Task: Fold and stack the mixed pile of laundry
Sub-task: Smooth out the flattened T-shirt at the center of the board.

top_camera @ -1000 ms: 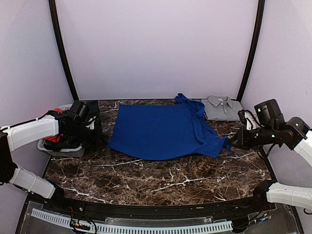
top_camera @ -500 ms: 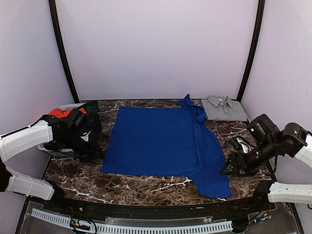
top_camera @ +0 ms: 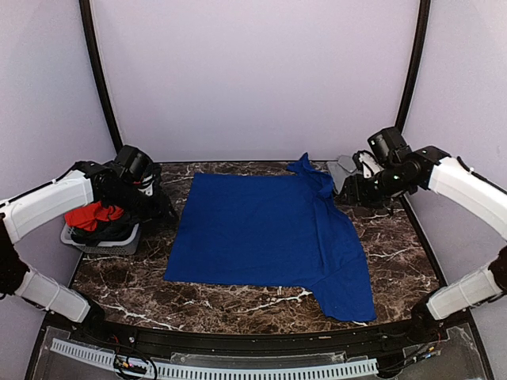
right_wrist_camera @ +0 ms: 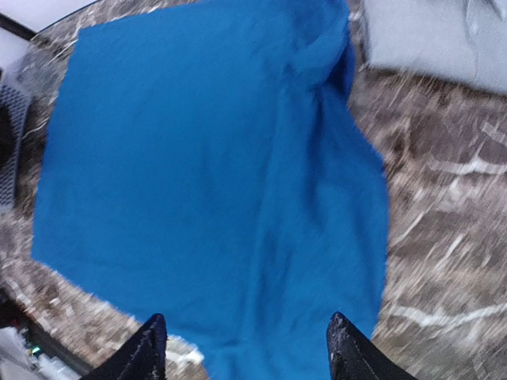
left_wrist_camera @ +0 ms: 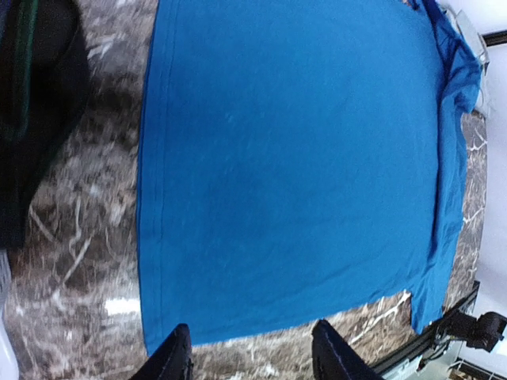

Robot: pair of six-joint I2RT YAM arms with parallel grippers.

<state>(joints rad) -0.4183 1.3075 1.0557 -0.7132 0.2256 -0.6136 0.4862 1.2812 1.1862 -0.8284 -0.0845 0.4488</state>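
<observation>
The royal-blue T-shirt [top_camera: 261, 229] lies spread flat in the middle of the marble table [top_camera: 238, 297], one sleeve reaching the near right corner. It fills the left wrist view [left_wrist_camera: 293, 158] and the right wrist view [right_wrist_camera: 214, 174]. A folded grey shirt [right_wrist_camera: 436, 39] rests at the back right. A red-orange garment [top_camera: 91, 215] and dark cloth [left_wrist_camera: 32, 119] sit at the left. My left gripper [top_camera: 162, 208] [left_wrist_camera: 253, 358] hovers open by the shirt's left edge. My right gripper [top_camera: 348, 192] [right_wrist_camera: 247, 348] hangs open above the shirt's back right, holding nothing.
A small grey basket [top_camera: 99, 237] at the left table edge holds the red and dark clothes. Black frame posts [top_camera: 101, 87] rise at both back corners. The right arm [top_camera: 451, 178] crosses above the grey shirt.
The blue shirt was pulled toward the near edge and laid flat. Both grippers let go of it and opened. The right arm swung to the back right; the left arm rose a little.
</observation>
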